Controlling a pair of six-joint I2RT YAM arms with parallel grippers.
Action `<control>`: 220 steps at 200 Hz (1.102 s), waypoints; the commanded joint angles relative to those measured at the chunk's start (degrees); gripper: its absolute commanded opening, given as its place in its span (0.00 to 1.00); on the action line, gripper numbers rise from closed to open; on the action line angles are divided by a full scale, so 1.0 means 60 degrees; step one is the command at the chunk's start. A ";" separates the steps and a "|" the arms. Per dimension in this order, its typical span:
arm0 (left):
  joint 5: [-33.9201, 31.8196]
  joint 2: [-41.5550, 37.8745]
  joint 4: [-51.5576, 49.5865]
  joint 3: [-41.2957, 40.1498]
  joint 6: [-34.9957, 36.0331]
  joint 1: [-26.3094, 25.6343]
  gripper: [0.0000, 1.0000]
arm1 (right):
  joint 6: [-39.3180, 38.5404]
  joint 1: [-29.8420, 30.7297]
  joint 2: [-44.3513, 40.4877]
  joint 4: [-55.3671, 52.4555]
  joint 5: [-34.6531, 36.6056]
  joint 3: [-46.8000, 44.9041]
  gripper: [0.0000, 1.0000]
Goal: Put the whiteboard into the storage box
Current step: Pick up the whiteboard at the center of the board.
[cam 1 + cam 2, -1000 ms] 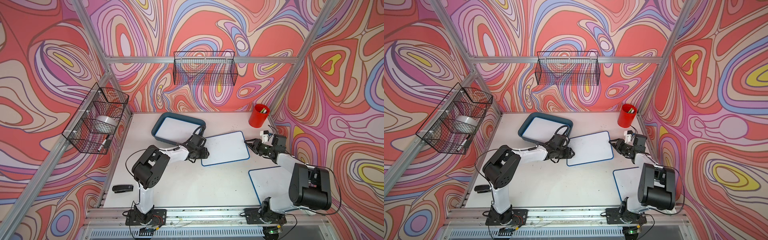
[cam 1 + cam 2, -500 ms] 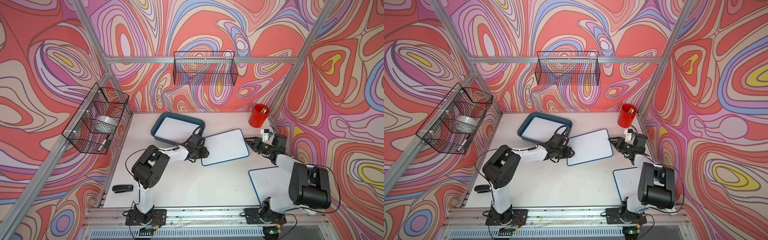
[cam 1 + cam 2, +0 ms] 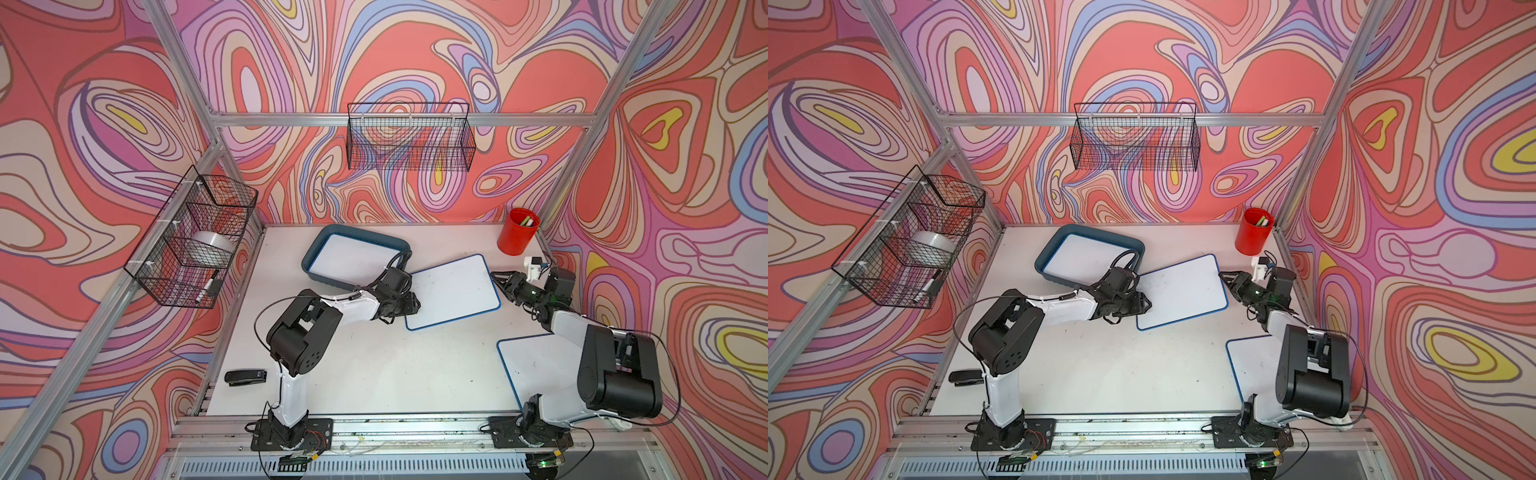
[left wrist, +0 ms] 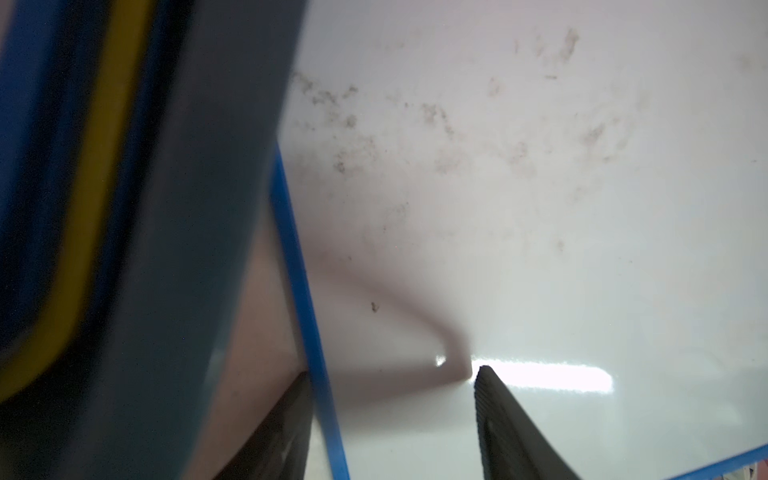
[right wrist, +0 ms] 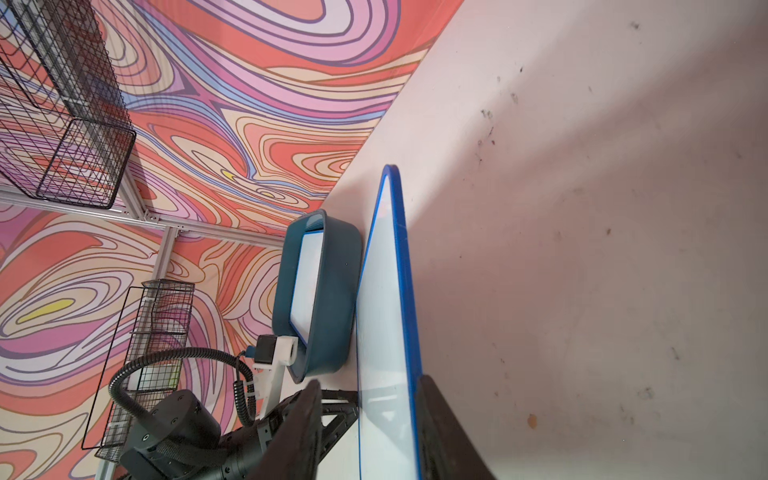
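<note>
A blue-edged whiteboard lies slanted in mid-table, just right of the teal storage box. The box holds another white board. My left gripper straddles the board's left edge. One finger is under the blue rim and the other tip touches the white face. My right gripper straddles the right edge. Its lower finger is against the underside and its upper finger stands off the face. The jaws of both are apart.
Another whiteboard lies at the front right, partly under the right arm. A red cup stands at the back right and a black stapler at the front left. Wire baskets hang on the back wall and left wall.
The board's right end has shifted a little toward the back, and the right gripper has gone with it. The left gripper has hardly moved.
</note>
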 commanded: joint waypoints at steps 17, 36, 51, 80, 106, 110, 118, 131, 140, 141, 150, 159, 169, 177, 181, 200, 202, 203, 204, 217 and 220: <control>0.1580 0.1012 0.0367 0.0126 -0.0305 -0.0872 0.58 | 0.0453 0.0527 0.0108 -0.0576 -0.1449 -0.0297 0.39; 0.1576 0.1042 0.0350 0.0167 -0.0285 -0.0871 0.58 | 0.0402 0.0523 0.0035 -0.0765 -0.1323 -0.0170 0.39; 0.1593 0.1064 0.0379 0.0207 -0.0270 -0.0871 0.58 | 0.0586 0.0523 -0.0038 -0.0639 -0.1146 -0.0214 0.39; 0.1613 0.1280 0.0441 0.0366 -0.0312 -0.0927 0.58 | 0.1623 0.0523 0.0123 0.0686 -0.0749 -0.0383 0.39; 0.1775 0.1393 0.0585 0.0505 -0.0431 -0.1028 0.58 | 0.2176 0.0532 0.0334 0.1510 -0.0505 -0.0354 0.39; 0.1762 0.1393 0.0568 0.0535 -0.0417 -0.1045 0.58 | 0.2147 0.0527 0.0359 0.1487 -0.0484 -0.0327 0.39; 0.1753 0.1404 0.0544 0.0599 -0.0417 -0.1076 0.58 | 0.2107 0.0524 0.0438 0.1441 -0.0503 -0.0284 0.39; 0.1798 0.1437 0.0488 0.0703 -0.0417 -0.1104 0.58 | 0.2051 0.0524 0.0549 0.1397 -0.0578 -0.0250 0.39; 0.1781 0.1442 0.0449 0.0741 -0.0402 -0.1118 0.57 | 0.2047 0.0523 0.0593 0.1397 -0.0609 -0.0249 0.39; 0.1770 0.1440 0.0452 0.0741 -0.0402 -0.1119 0.58 | 0.2038 0.0531 0.0594 0.1403 -0.0611 -0.0250 0.39; 0.1745 0.1424 0.0451 0.0756 -0.0402 -0.1120 0.58 | 0.2027 0.0523 0.0609 0.1404 -0.0621 -0.0261 0.39; 0.1729 0.1434 0.0454 0.0769 -0.0416 -0.1120 0.58 | 0.2054 0.0523 0.0611 0.1395 -0.0580 -0.0280 0.39; 0.1734 0.1451 0.0468 0.0799 -0.0430 -0.1119 0.58 | 0.2147 0.0529 0.0573 0.1441 -0.0497 -0.0314 0.39; 0.1755 0.1466 0.0517 0.0828 -0.0445 -0.1135 0.58 | 0.2286 0.0527 0.0540 0.1513 -0.0400 -0.0372 0.39; 0.1781 0.1480 0.0538 0.0829 -0.0446 -0.1134 0.58 | 0.2354 0.0523 0.0522 0.1615 -0.0342 -0.0404 0.39; 0.1869 0.1546 0.0825 0.0830 -0.0482 -0.1164 0.58 | 0.2595 0.0528 0.0466 0.1830 -0.0070 -0.0485 0.39; 0.1882 0.1560 0.0840 0.0830 -0.0488 -0.1171 0.58 | 0.2621 0.0524 0.0460 0.1833 -0.0053 -0.0485 0.39; 0.1886 0.1565 0.0853 0.0837 -0.0489 -0.1168 0.58 | 0.2633 0.0524 0.0454 0.1841 -0.0040 -0.0478 0.39; 0.1889 0.1567 0.0866 0.0841 -0.0489 -0.1173 0.58 | 0.2646 0.0523 0.0451 0.1845 -0.0027 -0.0489 0.39; 0.1921 0.1662 0.0867 0.0944 -0.0490 -0.1191 0.58 | 0.2770 0.0529 0.0369 0.1873 0.0151 -0.0500 0.39; 0.1933 0.1681 0.0862 0.0965 -0.0490 -0.1193 0.58 | 0.2799 0.0537 0.0337 0.1857 0.0202 -0.0500 0.39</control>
